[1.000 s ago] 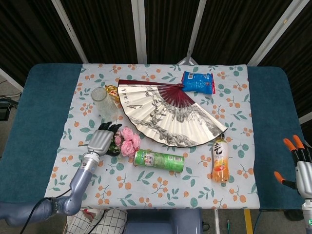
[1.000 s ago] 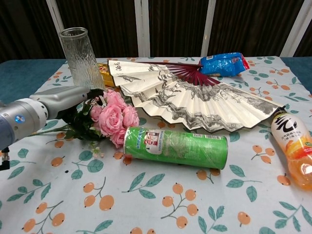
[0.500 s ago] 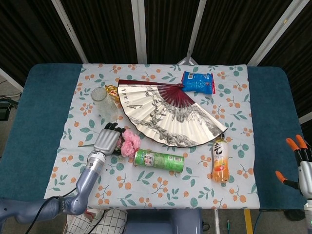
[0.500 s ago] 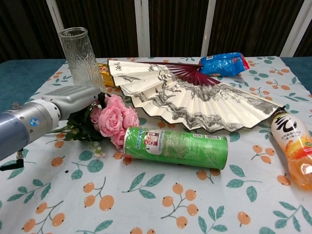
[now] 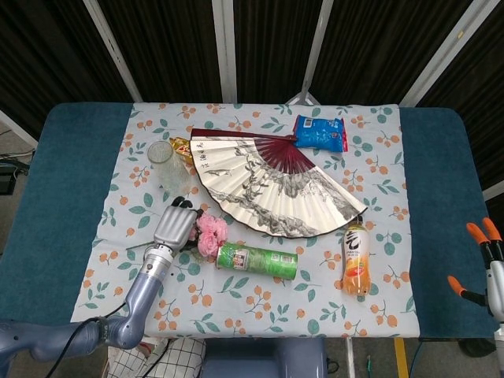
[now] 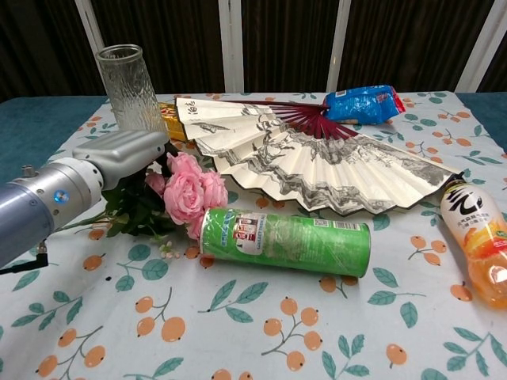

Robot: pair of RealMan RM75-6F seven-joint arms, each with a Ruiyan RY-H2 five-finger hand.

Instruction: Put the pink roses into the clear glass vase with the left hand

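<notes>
The table (image 5: pixel 55 197) carries a cloth (image 5: pixel 378 260) printed with orange fruit and green leaves. On it, the widest thing is an open paper fan (image 5: pixel 272 185) with dark red ribs, spread across the middle. In front of it lies a green snack can (image 6: pixel 285 240) on its side, and to the right an orange drink bottle (image 5: pixel 356 257) lies flat. A blue snack packet (image 5: pixel 320 132) sits at the far edge beyond the fan. The clear glass vase (image 6: pixel 130 87) stands upright at the far left, just beside the fan's left tip. The pink roses (image 6: pixel 190 192) lie on the cloth between vase and can, blooms touching the can's left end. The left hand (image 6: pixel 131 150) rests over their leafy stems, fingers curled down into the foliage; whether it actually grips them I cannot tell. The right hand (image 5: pixel 487 264) shows only at the right edge, off the cloth, orange-tipped fingers spread and holding nothing.
</notes>
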